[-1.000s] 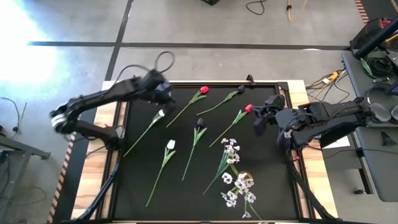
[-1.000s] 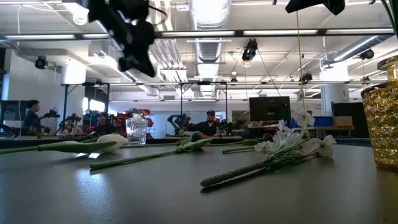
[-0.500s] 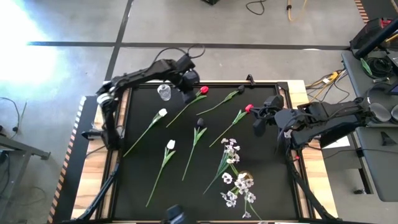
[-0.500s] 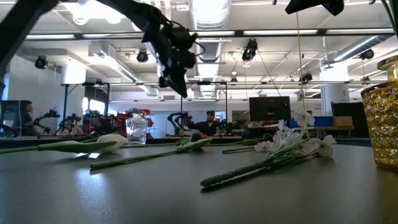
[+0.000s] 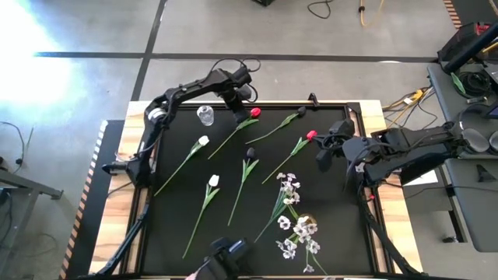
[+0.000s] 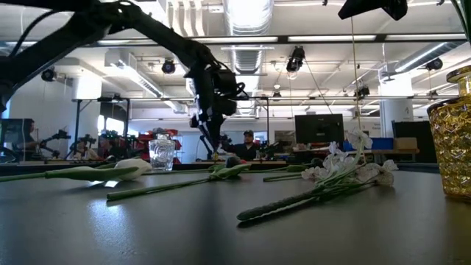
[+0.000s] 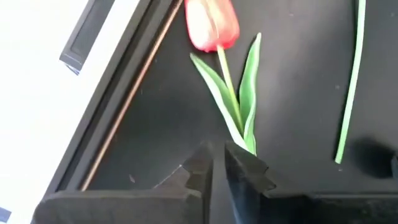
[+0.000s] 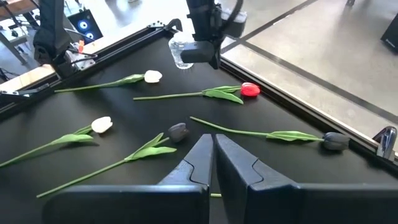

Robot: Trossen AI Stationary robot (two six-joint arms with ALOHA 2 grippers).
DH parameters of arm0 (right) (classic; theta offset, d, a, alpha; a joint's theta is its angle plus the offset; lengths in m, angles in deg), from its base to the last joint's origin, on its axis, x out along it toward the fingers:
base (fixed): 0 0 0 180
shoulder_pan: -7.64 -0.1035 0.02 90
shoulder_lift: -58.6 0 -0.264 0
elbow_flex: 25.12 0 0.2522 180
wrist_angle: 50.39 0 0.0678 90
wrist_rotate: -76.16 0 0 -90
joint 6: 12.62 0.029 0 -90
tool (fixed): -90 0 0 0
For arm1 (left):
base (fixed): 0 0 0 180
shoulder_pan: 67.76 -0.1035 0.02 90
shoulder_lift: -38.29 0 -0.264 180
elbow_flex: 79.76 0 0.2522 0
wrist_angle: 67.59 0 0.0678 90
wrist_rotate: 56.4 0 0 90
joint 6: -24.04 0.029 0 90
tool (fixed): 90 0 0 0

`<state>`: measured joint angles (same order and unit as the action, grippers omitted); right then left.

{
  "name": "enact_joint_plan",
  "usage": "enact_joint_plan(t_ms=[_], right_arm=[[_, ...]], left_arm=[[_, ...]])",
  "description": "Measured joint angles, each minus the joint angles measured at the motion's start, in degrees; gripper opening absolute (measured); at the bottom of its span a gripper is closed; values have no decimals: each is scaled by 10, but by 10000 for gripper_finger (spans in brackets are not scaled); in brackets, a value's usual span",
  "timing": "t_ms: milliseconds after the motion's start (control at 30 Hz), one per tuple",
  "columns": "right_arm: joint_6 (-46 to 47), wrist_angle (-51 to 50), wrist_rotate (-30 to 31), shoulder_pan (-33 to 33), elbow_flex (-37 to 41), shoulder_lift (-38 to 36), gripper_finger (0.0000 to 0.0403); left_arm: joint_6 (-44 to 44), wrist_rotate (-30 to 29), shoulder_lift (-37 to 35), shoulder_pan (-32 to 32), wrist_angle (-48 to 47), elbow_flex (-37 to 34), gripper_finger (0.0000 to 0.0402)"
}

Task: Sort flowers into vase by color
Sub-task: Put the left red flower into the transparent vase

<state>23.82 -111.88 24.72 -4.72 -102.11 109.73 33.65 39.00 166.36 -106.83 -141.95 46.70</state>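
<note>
Several tulips lie flat on the black mat (image 5: 179, 218): red ones (image 5: 255, 113) (image 5: 311, 135), white ones (image 5: 203, 141) (image 5: 213, 180) and dark ones (image 5: 250, 154) (image 5: 301, 111). Sprays of small white blossoms (image 5: 289, 204) lie at the near right. My left gripper (image 5: 236, 105) hangs near the far edge, pointing down just above the leaves (image 7: 239, 106) of the far red tulip (image 7: 211, 25), with a narrow gap between its fingers. It touches nothing. My right gripper (image 5: 325, 152) waits raised at the right, shut and empty.
A small clear glass vase (image 5: 205, 115) stands near the far edge, left of my left gripper. A gold vase (image 6: 452, 140) stands among the blossom sprays at the near right. A dark object (image 5: 222, 260) shows at the near edge. The mat's raised frame (image 7: 124, 93) runs close by the red tulip.
My left gripper has swung from the far left corner toward the table's right along the far edge. It has come down and tipped steeply downward, and now hangs over the far red tulip's stem. The flowers have not moved.
</note>
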Motion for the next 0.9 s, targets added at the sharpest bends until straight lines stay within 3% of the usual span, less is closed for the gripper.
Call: enact_joint_plan(t_ms=[367,900], right_arm=[[13,1,0,0,0,0,12],[10,0,5,0,0,0,12]], left_arm=[[8,42,76,1,-75,105,133],[-2,42,84,4,-42,17,150]])
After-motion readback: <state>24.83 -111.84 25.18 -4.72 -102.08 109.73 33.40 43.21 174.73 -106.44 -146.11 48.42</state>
